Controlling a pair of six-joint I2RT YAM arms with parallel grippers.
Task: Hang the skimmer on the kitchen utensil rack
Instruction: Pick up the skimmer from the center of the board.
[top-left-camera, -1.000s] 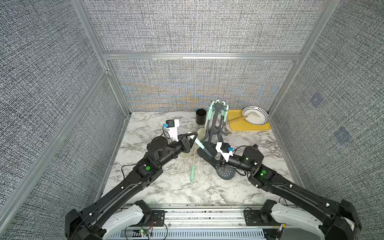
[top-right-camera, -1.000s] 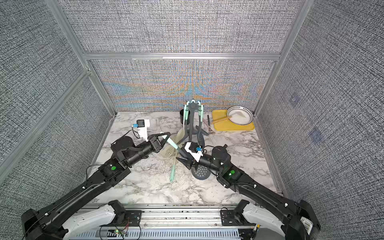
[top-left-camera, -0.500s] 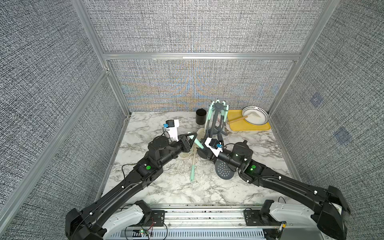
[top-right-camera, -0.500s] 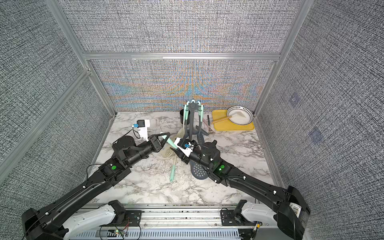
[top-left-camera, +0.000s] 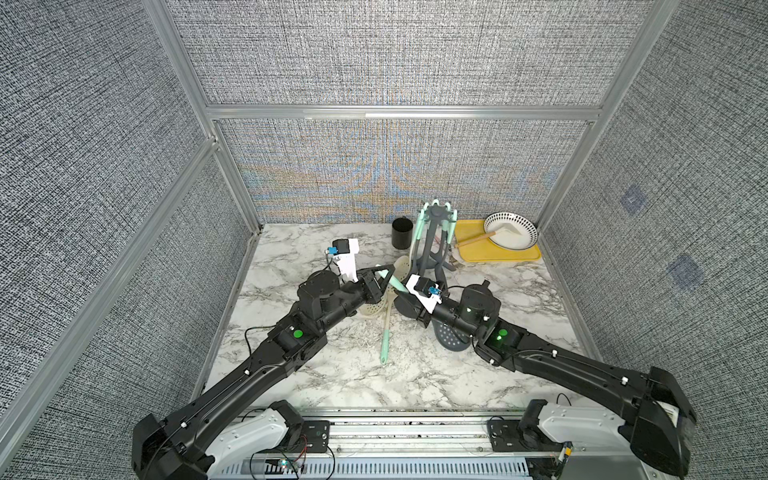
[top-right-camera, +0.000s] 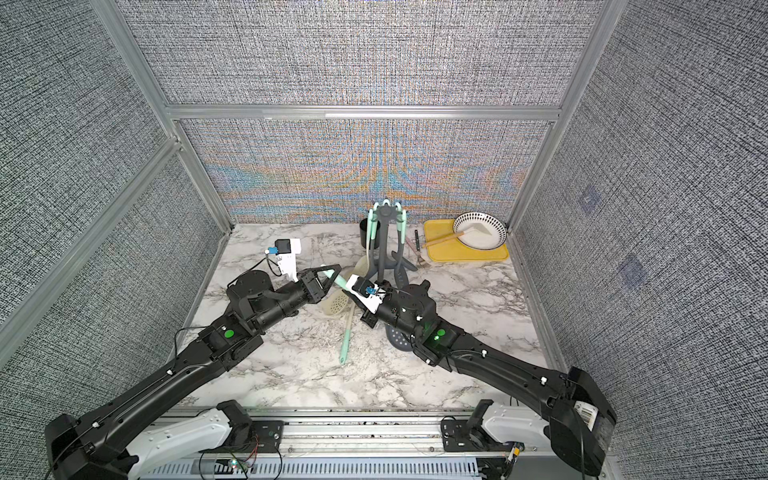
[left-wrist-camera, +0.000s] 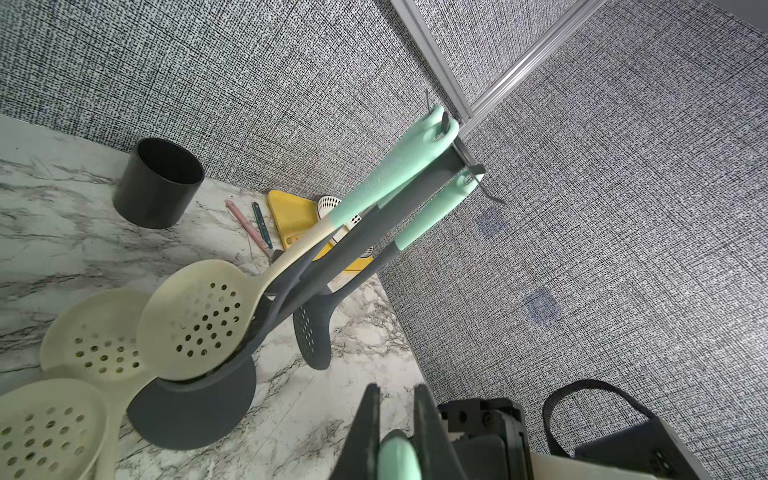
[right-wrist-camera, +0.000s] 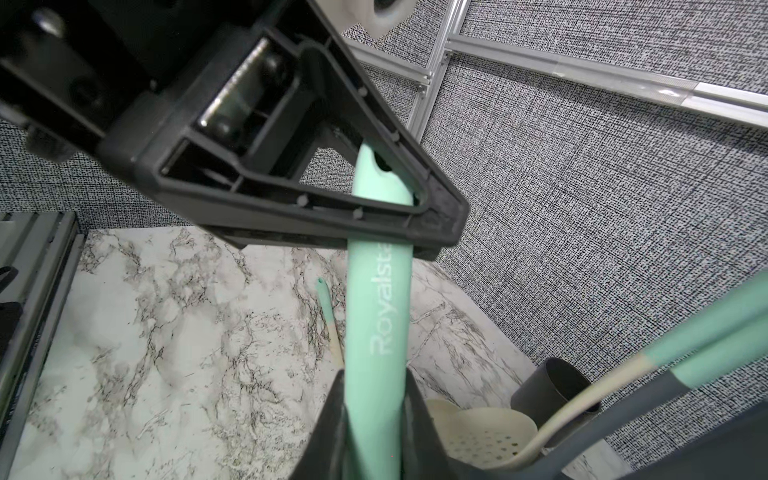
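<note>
The skimmer has a dark grey perforated head (top-left-camera: 451, 338) low by the table and a mint handle (right-wrist-camera: 380, 316) slanting up. My left gripper (top-left-camera: 388, 273) is shut on the handle's end, whose mint tip (left-wrist-camera: 397, 453) sits between the jaws. My right gripper (top-left-camera: 405, 291) is shut on the same handle lower down; in the right wrist view its fingers (right-wrist-camera: 328, 419) press both sides. The kitchen utensil rack (top-left-camera: 429, 245) stands just behind both grippers, with several utensils hanging from its crown (left-wrist-camera: 457, 153).
A cream skimmer (top-left-camera: 386, 328) lies on the marble in front of the rack's base (left-wrist-camera: 195, 411). A black cup (top-left-camera: 402, 232) stands left of the rack. At the back right is a yellow tray (top-left-camera: 498, 255) with a bowl (top-left-camera: 511, 230).
My right arm swung in to the left toward the skimmer handle and its jaws closed on it. The left gripper has kept its grip and place.
</note>
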